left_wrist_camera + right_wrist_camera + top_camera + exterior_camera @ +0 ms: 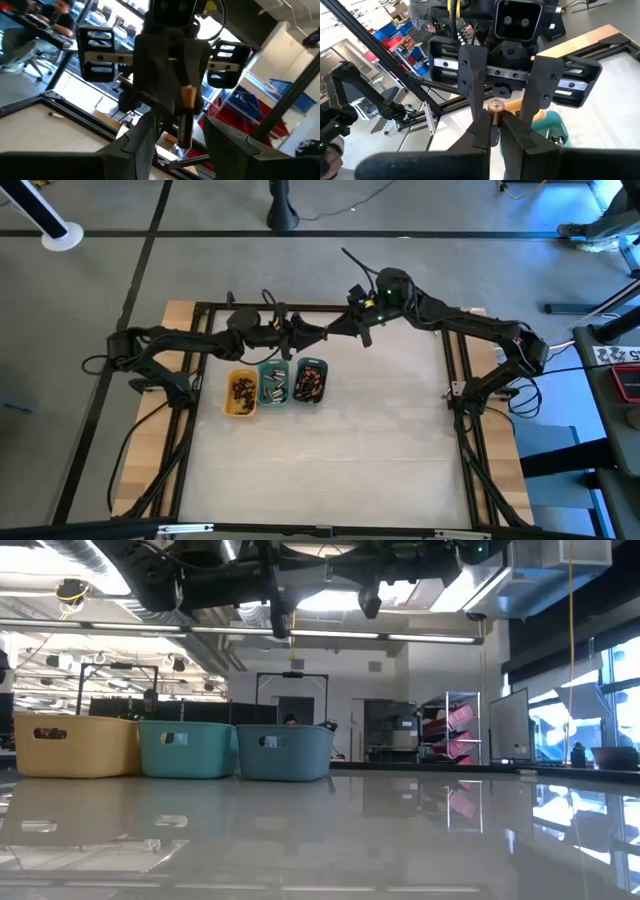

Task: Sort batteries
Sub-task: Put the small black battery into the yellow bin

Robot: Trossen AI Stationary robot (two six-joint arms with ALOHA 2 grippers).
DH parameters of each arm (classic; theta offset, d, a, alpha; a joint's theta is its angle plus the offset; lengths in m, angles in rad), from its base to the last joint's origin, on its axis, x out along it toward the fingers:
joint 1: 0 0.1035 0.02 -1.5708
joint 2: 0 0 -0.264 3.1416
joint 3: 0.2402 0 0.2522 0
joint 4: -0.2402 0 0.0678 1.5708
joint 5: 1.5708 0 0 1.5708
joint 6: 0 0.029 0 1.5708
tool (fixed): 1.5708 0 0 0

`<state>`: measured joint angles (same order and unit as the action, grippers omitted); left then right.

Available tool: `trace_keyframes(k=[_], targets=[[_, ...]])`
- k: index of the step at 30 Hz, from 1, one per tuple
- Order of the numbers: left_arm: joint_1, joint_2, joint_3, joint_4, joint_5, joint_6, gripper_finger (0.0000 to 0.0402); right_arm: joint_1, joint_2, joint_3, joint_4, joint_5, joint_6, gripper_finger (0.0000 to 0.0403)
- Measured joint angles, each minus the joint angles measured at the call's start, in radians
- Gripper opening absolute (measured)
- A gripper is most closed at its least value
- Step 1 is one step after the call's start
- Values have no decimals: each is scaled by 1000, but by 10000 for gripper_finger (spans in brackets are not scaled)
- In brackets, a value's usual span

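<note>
Both grippers meet in the air over the far part of the table, beyond the trays. My right gripper (495, 127) (352, 320) is shut on a copper-toned battery (495, 107). My left gripper (180, 125) (318, 332) faces it, open, and its two fingers (471, 75) stand on either side of the battery without touching it. The left wrist view shows the same battery (188, 96) between the right arm's fingers. More batteries lie in the yellow tray (228, 392), the teal tray (261, 386) and the grey-blue tray (324, 381). My right gripper pinches the copper battery between its two fingertips (481, 131), which close on the cylinder's sides. One round end face (495, 104) points out past the tips. The battery is lifted clear, high above the table.
The three trays stand side by side (78, 745) (187, 748) (283, 751) near the table's far left. A small stick-like thing (56, 115) lies on the table by the black frame rail. The wide white tabletop (370, 450) stretches nearer. People sit in the room beyond (60, 7).
</note>
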<state>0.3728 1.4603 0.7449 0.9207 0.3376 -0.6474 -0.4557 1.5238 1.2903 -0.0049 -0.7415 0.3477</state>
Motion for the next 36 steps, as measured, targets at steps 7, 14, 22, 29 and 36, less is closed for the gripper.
trace_keyframes(k=[7, 14, 22, 29, 36], targets=[[0, 7, 11, -4, 38, -4, 155, -3, 0, 0, -9, 25, 0, 21], [0, 7, 11, -24, 39, -7, 155, -2, 0, 0, -23, 65, -1, 21], [1, 8, 11, -29, 33, -7, 155, 1, 4, 0, -20, 105, 20, 21], [1, 8, 11, -67, 34, -1, 155, 30, 35, 0, 6, 125, 38, 21], [1, 8, 10, -75, 35, 5, 155, 30, 45, 0, 4, 119, 44, 21]])
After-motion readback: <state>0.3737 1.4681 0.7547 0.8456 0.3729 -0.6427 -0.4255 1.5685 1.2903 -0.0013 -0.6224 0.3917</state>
